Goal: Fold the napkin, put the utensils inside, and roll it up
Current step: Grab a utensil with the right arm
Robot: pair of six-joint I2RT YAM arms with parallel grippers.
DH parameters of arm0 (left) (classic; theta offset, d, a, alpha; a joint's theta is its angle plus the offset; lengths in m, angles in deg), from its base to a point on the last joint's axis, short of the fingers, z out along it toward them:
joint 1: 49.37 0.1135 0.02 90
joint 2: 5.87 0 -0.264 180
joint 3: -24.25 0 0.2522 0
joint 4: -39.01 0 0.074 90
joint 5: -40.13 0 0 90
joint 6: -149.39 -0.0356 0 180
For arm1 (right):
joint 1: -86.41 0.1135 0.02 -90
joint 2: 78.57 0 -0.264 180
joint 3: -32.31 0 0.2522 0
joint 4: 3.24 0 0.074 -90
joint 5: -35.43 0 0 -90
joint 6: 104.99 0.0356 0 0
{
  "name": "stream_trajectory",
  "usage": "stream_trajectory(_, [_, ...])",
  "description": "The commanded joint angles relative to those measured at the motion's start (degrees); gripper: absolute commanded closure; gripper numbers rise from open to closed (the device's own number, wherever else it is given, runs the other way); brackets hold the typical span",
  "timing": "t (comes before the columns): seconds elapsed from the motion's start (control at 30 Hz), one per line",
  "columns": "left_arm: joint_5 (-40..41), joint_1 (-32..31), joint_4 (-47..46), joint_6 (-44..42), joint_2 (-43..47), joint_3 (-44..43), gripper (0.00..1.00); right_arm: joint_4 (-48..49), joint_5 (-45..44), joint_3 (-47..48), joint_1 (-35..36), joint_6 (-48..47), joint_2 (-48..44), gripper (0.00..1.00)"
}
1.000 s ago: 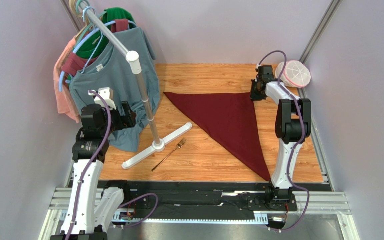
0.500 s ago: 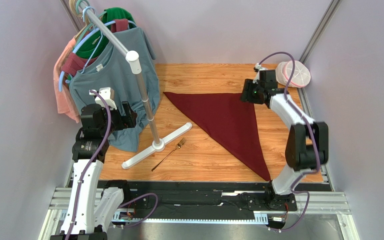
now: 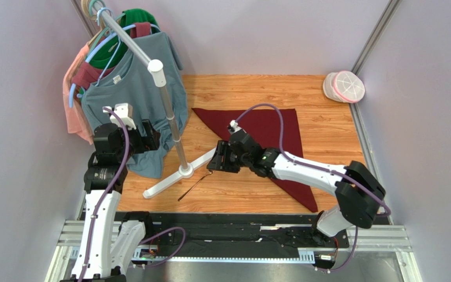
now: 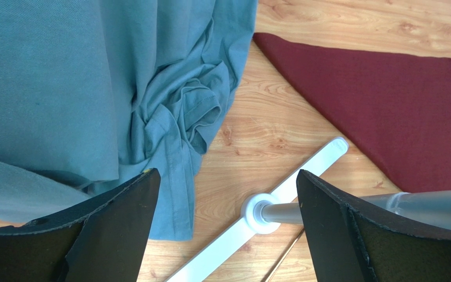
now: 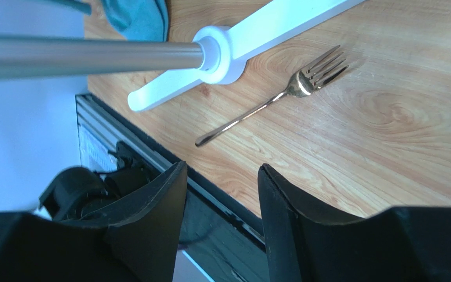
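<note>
Lying flat on the counter (image 3: pixel 251 88) just beside the white rack base (image 3: pixel 163 185), the fork (image 3: pixel 192 188) is close by the right pincer (image 3: pixel 213 165) in the top view, with the soft napkin (image 3: pixel 292 132) to the right of that base. The left wrist view shows the left pincer (image 4: pixel 228 229) spread and empty. The right wrist view shows jaws apart on nothing; the fork looks light, stiff and slick, and is probably best pinched mid-handle.

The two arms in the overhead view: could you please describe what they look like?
The left arm and right arm have white links, black joint housings and a trailing purple cable each. The left pincer and right pincer each carry two broad matte-black fingers with blunt tips.
</note>
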Motion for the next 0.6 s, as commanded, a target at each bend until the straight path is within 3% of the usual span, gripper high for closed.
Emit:
stream_trajectory(0.0, [0.6,0.2,-1.6,1.2,2.0,-0.9,0.05,2.0,-5.5,3.6,1.8,13.0,6.5,0.49])
stream_trajectory(0.27, [1.7,0.2,-1.6,1.7,3.6,-0.9,0.05,-0.4,-9.5,7.2,5.2,21.3,15.1,0.52])
stream_trajectory(0.57, [-0.9,0.3,-2.1,2.8,3.7,-0.9,0.05,-7.5,-12.2,18.2,7.7,25.4,25.9,0.52])
